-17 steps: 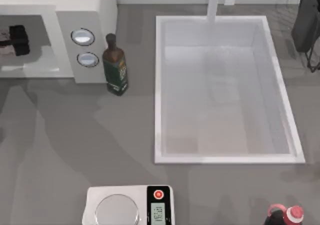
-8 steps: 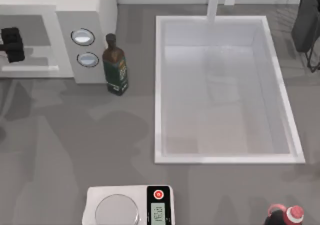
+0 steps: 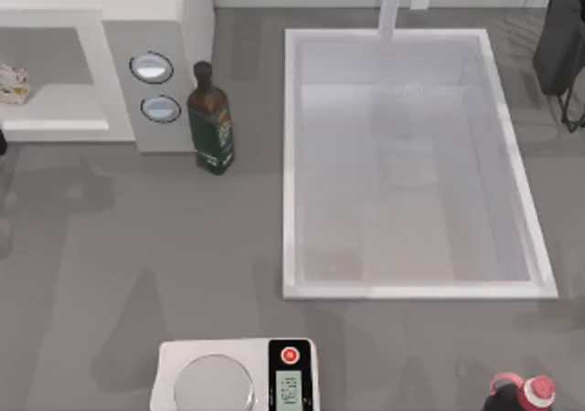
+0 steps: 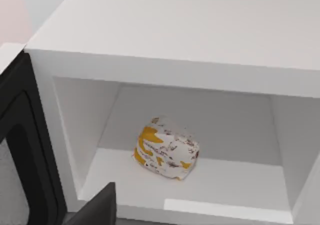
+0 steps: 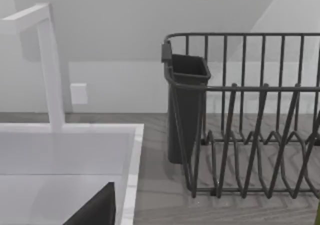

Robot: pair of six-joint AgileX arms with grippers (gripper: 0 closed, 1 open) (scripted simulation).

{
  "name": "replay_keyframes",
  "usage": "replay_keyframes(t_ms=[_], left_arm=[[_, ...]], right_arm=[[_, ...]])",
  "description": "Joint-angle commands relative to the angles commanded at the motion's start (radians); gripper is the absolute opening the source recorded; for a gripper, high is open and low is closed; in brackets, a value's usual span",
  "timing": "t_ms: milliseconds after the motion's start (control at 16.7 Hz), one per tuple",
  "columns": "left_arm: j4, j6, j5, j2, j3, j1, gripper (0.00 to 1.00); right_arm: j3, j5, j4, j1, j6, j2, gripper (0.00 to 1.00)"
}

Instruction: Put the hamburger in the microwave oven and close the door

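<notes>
Hamburger in the open microwave oven — door not yet shut.

The hamburger [image 4: 166, 148] lies on the floor of the microwave oven [image 4: 200, 60] cavity, straight ahead of the left gripper [image 4: 97, 210] and apart from it; whether that gripper's fingers are wide or narrow I cannot tell. The wrapped lump's long axis runs across the cavity mouth, tilted slightly toward the back wall, its yellow-flecked face turned outward. The door [image 4: 22, 150] stands swung open just beside the gripper. From above, the hamburger [image 3: 13, 83] shows at the cavity's edge, with 2 dials [image 3: 152, 68] and a dark bottle [image 3: 210, 119] farther along. The right gripper [image 5: 92, 210] hangs parked by the dish rack [image 5: 245, 120] and sink [image 5: 70, 155] — its fingers' state I cannot tell.
</notes>
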Motion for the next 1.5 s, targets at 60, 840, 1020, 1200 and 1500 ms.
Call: replay_keyframes(t_ms=[60, 840, 1020, 1200, 1500], left_arm=[[-0.015, 0.0, 0.004, -0.117, -0.06, -0.005, 1.0], [-0.095, 0.013, 0.038, -0.874, -0.516, -0.055, 1.0], [-0.095, 0.013, 0.038, -0.874, -0.516, -0.055, 1.0], [-0.095, 0.013, 0.038, -0.874, -0.516, -0.055, 0.77], [-0.095, 0.013, 0.038, -0.874, -0.516, -0.055, 0.4]], right_arm=[[0.0, 0.0, 0.0, 0.0, 0.0, 0.0, 1.0], [0.0, 0.0, 0.0, 0.0, 0.0, 0.0, 1.0], [0.0, 0.0, 0.0, 0.0, 0.0, 0.0, 1.0], [0.0, 0.0, 0.0, 0.0, 0.0, 0.0, 1.0], [0.0, 0.0, 0.0, 0.0, 0.0, 0.0, 1.0]])
